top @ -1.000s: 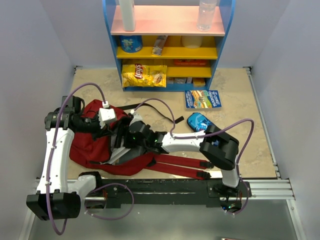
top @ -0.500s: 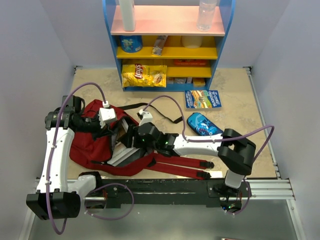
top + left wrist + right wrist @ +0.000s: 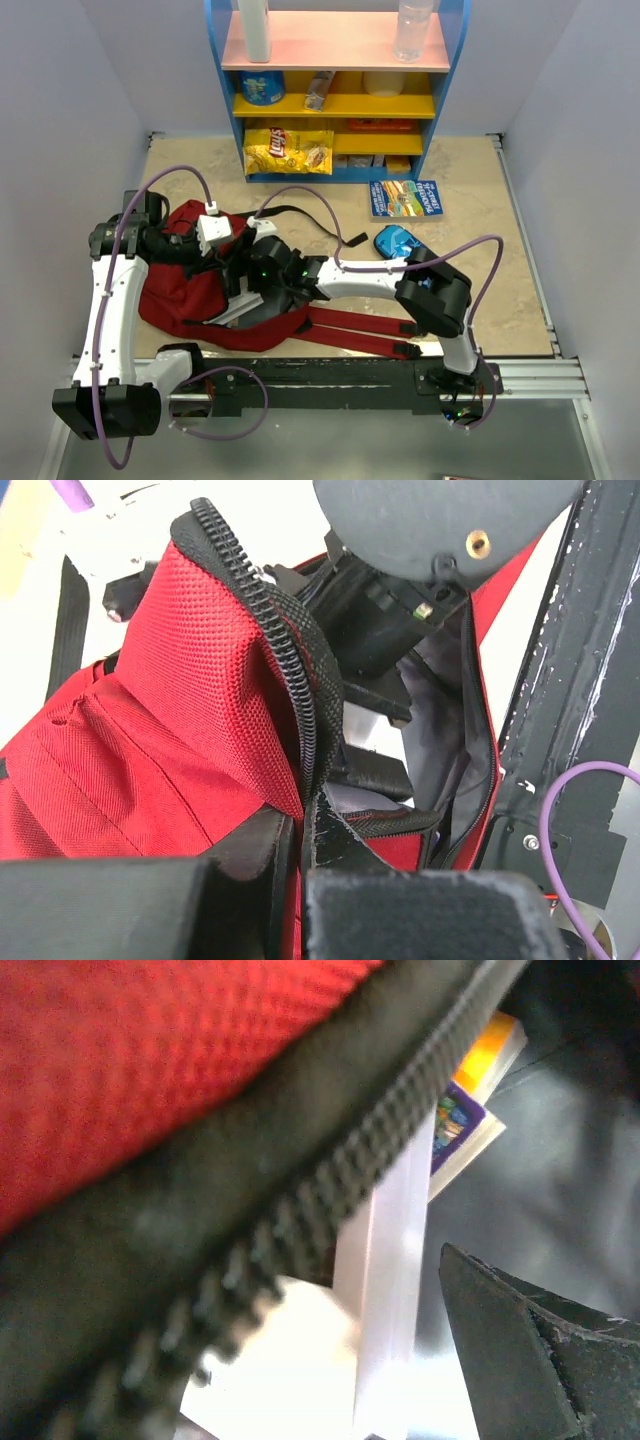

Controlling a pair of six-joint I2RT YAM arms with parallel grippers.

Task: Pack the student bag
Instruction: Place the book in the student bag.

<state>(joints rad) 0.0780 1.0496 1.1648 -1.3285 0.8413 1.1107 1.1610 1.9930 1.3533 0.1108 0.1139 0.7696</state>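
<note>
The student bag point(image 3: 180, 295) lies on its side at the table's left, dark red with a black zip. My left gripper point(image 3: 232, 258) is shut on the zip edge point(image 3: 300, 730) of the bag point(image 3: 150, 710) and holds the mouth up; in the left wrist view its jaws point(image 3: 300, 845) pinch the red fabric. My right gripper point(image 3: 252, 285) reaches into that mouth. In the right wrist view one finger point(image 3: 530, 1360) stands clear of a white book point(image 3: 390, 1260) inside, with a colourful book point(image 3: 465, 1120) behind it. The other finger is hidden by the bag's flap point(image 3: 150, 1090). Nothing is held in the right gripper.
Red shoulder straps point(image 3: 360, 335) trail right along the near rail. A blue patterned pencil case point(image 3: 398, 243) and a picture book point(image 3: 405, 197) lie on the table to the right. A blue and yellow shelf unit point(image 3: 335, 100) with snacks stands at the back.
The right arm drew back to the right half a second ago, then pushed into the bag's mouth again, its jaws wider. The left gripper kept its hold unmoved.
</note>
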